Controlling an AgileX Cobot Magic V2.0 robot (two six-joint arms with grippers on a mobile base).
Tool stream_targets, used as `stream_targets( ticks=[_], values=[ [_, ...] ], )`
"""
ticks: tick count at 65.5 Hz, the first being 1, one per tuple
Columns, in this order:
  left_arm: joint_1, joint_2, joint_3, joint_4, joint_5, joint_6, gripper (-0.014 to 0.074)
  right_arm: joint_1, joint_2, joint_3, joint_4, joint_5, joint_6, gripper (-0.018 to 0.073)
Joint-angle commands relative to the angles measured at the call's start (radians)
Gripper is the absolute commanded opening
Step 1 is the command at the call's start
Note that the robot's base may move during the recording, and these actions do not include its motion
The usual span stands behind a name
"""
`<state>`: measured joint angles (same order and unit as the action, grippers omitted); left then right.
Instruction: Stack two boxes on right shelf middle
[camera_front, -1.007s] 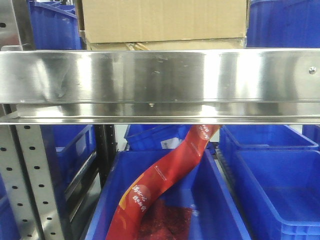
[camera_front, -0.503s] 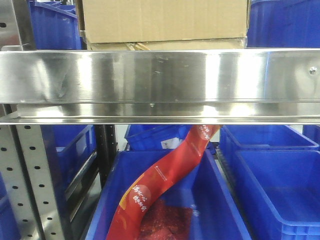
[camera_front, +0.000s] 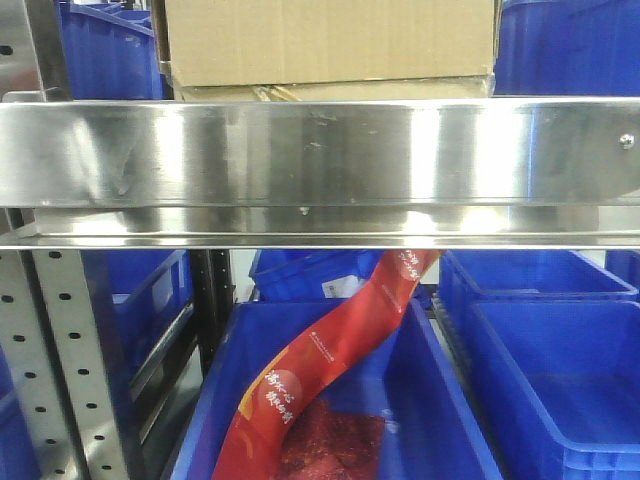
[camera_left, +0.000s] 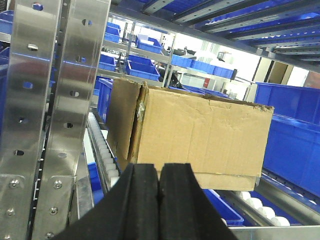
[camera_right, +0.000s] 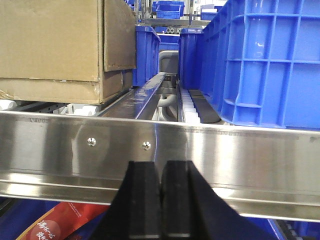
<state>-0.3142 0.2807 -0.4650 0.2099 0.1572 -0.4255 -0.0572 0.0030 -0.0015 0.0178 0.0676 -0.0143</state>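
Note:
A plain brown cardboard box (camera_front: 330, 40) rests on a second, flatter one (camera_front: 330, 91) on the steel shelf, behind its shiny front rail (camera_front: 320, 150). The stack also shows in the left wrist view (camera_left: 200, 132), upper box creased at its left corner, and in the right wrist view (camera_right: 55, 45) at the upper left. My left gripper (camera_left: 159, 175) is shut and empty, just in front of the stack's lower edge. My right gripper (camera_right: 162, 172) is shut and empty, in front of the rail (camera_right: 225, 150), right of the stack.
Blue plastic bins stand on the shelf left (camera_front: 100, 50) and right (camera_front: 570, 45) of the stack; one is close on the right (camera_right: 270, 60). Perforated uprights (camera_left: 50, 115) stand at left. Below the rail a blue bin (camera_front: 420, 420) holds a red packet (camera_front: 330, 360).

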Motion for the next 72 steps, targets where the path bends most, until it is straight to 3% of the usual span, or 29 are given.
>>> stream_targets(
  ticks=[1,58,61,63,68,70,72],
  values=[
    [0.002,-0.004,0.003,0.002,-0.015,0.004,-0.0111,0.000,-0.003,0.001,0.006,-0.016,-0.006,-0.0162],
    [0.016,-0.023,0.035,-0.002,-0.017,0.009,-0.0111,0.000,-0.003,0.001,0.006,-0.016,-0.006,-0.0162],
    [0.040,-0.045,0.068,-0.018,-0.026,0.088,-0.0111,0.000,-0.003,0.001,0.006,-0.016,-0.006,-0.0162],
    [0.062,-0.062,0.094,-0.073,-0.036,0.198,-0.0111,0.000,-0.003,0.001,0.006,-0.016,-0.006,-0.0162],
    [0.112,-0.106,0.158,-0.278,-0.045,0.525,-0.0111,0.000,-0.003,0.001,0.006,-0.016,-0.006,-0.0162],
    [0.135,-0.128,0.187,-0.357,-0.043,0.611,-0.0111,0.000,-0.003,0.001,0.006,-0.016,-0.006,-0.0162],
    [0.157,-0.149,0.210,-0.392,-0.039,0.642,-0.0111,0.000,-0.003,0.001,0.006,-0.016,-0.006,-0.0162]
  ],
)
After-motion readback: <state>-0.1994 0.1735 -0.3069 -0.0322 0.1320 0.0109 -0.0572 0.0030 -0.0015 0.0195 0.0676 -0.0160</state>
